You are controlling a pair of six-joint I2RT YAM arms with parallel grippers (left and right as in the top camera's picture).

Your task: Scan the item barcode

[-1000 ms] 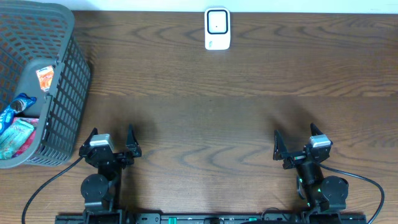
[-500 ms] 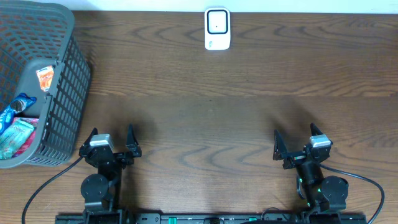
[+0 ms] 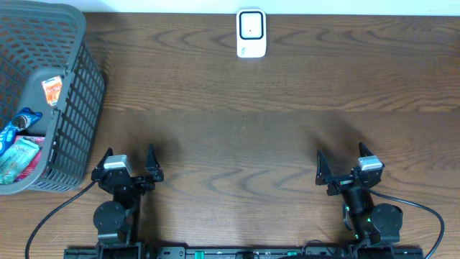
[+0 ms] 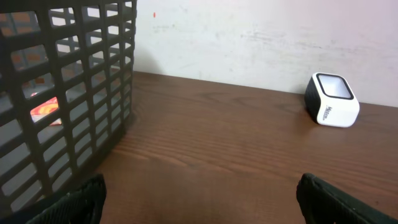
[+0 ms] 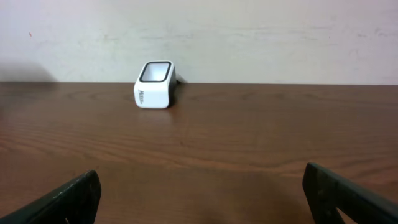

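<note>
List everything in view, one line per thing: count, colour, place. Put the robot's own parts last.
table: one, dark brown wood, under everything
wall: one, off-white, behind the table's far edge
basket: one, grey plastic mesh, far-left corner of the table
packets: at least three, one orange and white, one blue, one green, inside the basket
scanner: one, white with a dark-rimmed window, middle of the far edge
left gripper: one, black, near edge on the left, jaws open and holding nothing
right gripper: one, black, near edge on the right, jaws open and holding nothing
</note>
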